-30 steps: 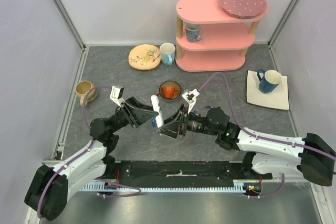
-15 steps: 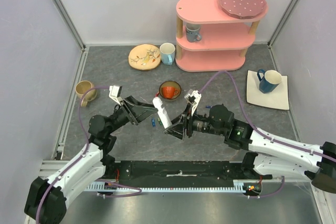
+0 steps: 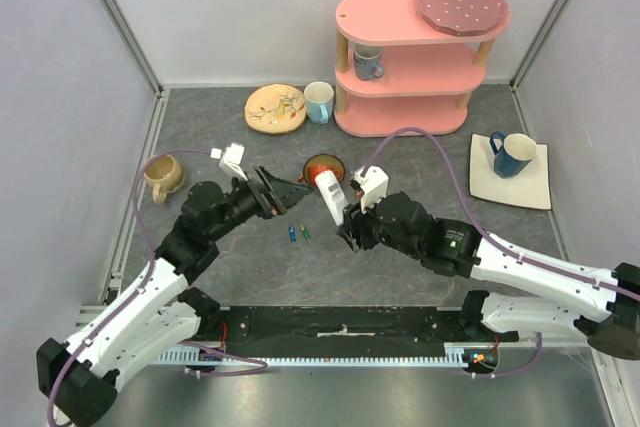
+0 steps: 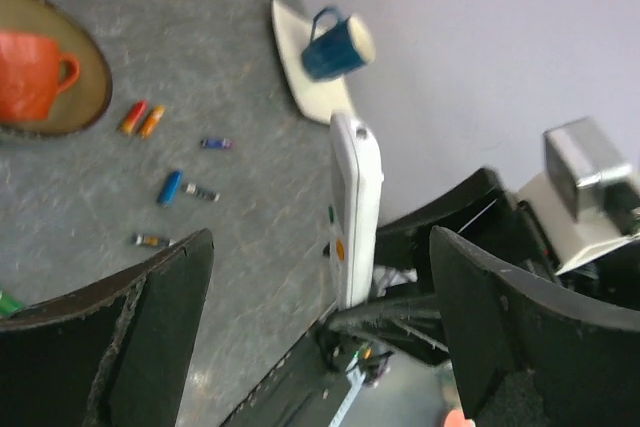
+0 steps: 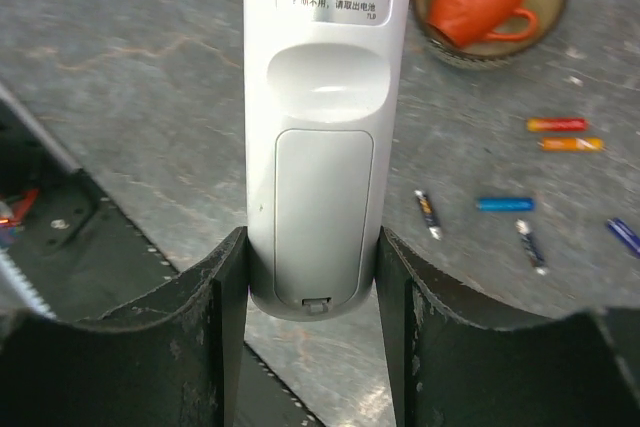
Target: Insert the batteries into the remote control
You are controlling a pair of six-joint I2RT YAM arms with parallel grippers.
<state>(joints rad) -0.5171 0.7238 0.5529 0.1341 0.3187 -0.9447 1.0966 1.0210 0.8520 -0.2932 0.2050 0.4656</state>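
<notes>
My right gripper is shut on the lower end of the white remote control, held upright above the table, its back and shut battery cover facing the wrist camera. From above the remote control stands mid-table. My left gripper is open just left of it, nothing between its fingers; the remote control shows side-on beyond them. Several batteries lie loose on the grey table, red and orange ones nearer the bowl; a blue and a green battery lie under the grippers.
An orange cup in a brown bowl sits just behind the grippers. A pink shelf stands at the back with a pink plate and a mug. A yellow plate, a cup, a beige mug and a blue mug on a white plate ring the area.
My left gripper has opened, let go of the remote control and moved slightly toward the back. My right gripper has carried the remote down and toward the bowl, standing it more upright.
</notes>
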